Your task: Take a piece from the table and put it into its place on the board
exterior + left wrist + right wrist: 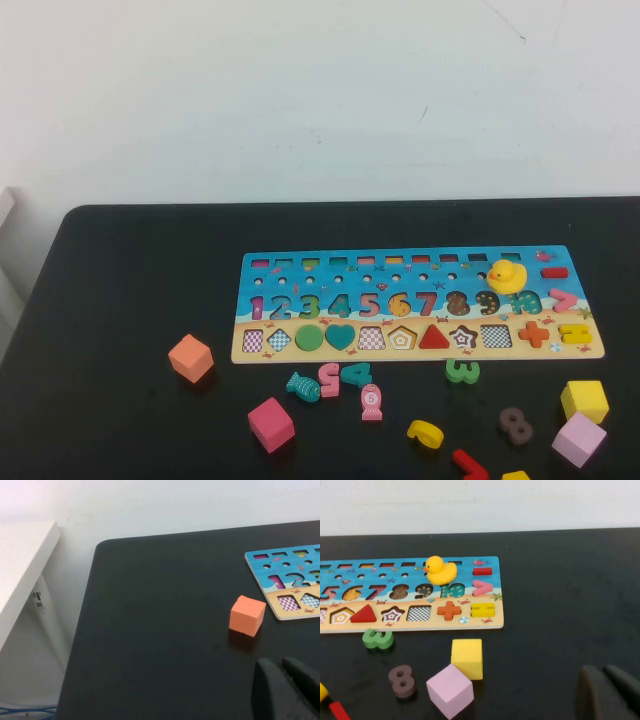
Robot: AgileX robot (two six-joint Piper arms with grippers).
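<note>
Black rubbery tips of the right pincer sit pressed together with nothing between them, high over the bare counter on its right side. Closest to it are a yellow cube and a pale pink cube, touching each other, then a brown 8 and a green 3 just off the board.

The piece doesn't show up in that wrist view at all. From the high view it's only a yellow sliver at the very near edge of the counter, between a red numeral and the pink cube, so well clear of the pincer's grip.

There's a rubber duck standing on the board over the 9 and 10.

The left pincer is also closed and empty, over the counter's left side, near an orange cube that sits just beside the board's left end.
</note>
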